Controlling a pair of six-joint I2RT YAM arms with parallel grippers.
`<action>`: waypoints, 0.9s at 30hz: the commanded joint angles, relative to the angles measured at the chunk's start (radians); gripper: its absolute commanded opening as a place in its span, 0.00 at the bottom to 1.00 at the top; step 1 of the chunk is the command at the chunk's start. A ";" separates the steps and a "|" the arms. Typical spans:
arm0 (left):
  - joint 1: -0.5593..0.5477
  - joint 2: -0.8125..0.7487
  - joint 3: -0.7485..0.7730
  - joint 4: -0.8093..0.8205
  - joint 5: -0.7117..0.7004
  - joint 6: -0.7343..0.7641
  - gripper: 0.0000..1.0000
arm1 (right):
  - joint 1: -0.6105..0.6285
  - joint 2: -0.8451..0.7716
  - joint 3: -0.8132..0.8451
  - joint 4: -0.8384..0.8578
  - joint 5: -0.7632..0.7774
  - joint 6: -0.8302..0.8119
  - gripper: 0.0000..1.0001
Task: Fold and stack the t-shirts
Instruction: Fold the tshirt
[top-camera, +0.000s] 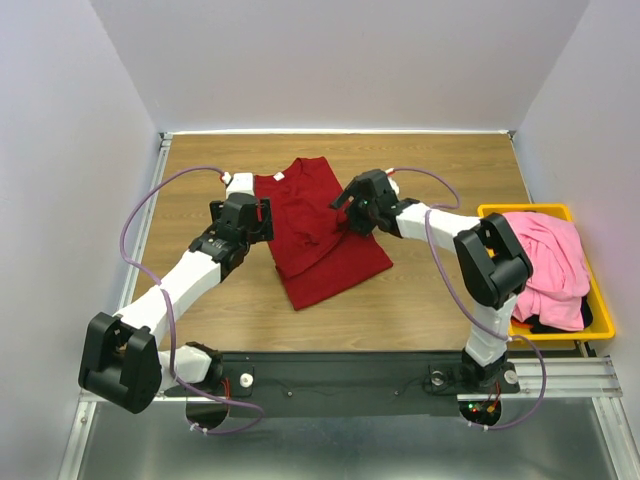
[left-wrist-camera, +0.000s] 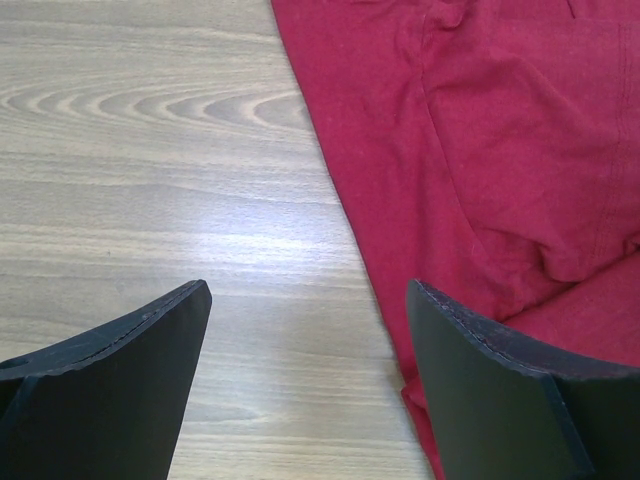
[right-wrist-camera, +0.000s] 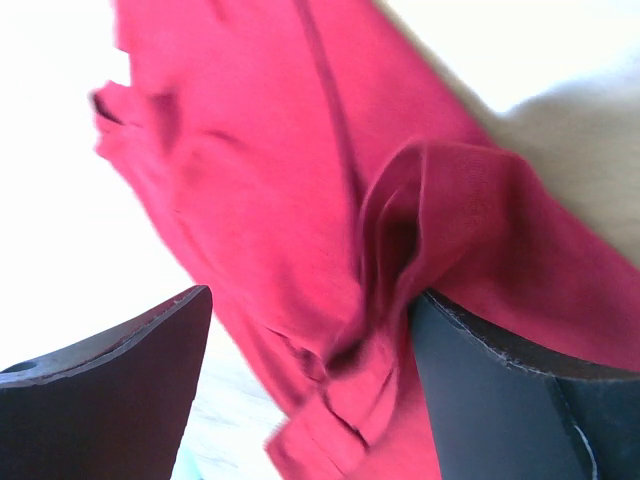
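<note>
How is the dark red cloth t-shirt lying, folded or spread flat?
Partly folded: in the top view the dark red cloth t-shirt lies as a narrow band, no sleeves spread out, with one layer overlapping another.

The left arm (top-camera: 185, 280) reaches forward and to the right from its base, forearm slanting away from the near edge. The left gripper (top-camera: 258, 218) points downward with its jaws spread wide. The right arm (top-camera: 492, 262) rises from its base, bends at the elbow and stretches leftward; the right gripper (top-camera: 350, 215) tilts downward, jaws likewise wide apart
</note>
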 joint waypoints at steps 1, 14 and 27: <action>0.003 -0.023 -0.001 0.035 -0.010 0.017 0.91 | 0.010 0.037 0.119 0.044 0.021 -0.012 0.84; -0.030 -0.061 -0.029 0.033 0.143 0.062 0.93 | -0.010 0.019 0.253 0.042 -0.005 -0.262 0.85; -0.345 0.147 0.103 -0.087 0.015 0.159 0.99 | -0.157 -0.521 -0.257 -0.062 0.027 -0.469 0.90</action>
